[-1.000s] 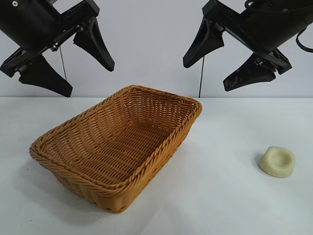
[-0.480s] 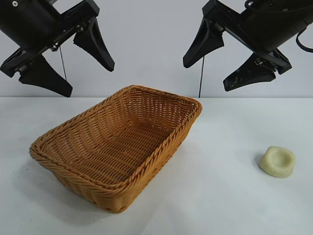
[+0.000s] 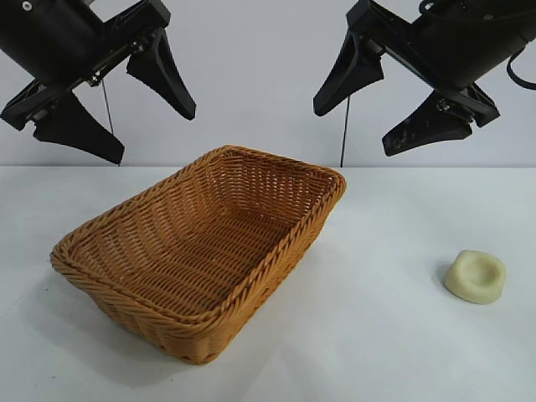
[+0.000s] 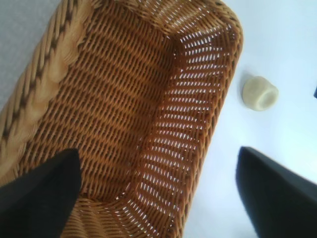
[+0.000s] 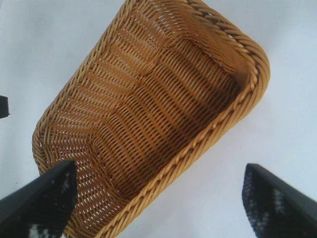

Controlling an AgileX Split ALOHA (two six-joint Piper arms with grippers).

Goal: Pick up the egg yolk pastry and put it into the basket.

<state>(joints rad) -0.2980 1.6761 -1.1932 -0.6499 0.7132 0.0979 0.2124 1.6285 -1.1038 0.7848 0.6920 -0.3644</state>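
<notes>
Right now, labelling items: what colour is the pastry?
Pale cream-yellow egg yolk pastry; clearest in the exterior view.

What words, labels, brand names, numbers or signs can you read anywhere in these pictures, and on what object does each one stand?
None can be read in any view.
The basket is plain woven wicker with no tag or label.
The egg yolk pastry has only a dimple, no stamp.
The left hand and right hand show bare black fingers, and the table is unmarked.
</notes>
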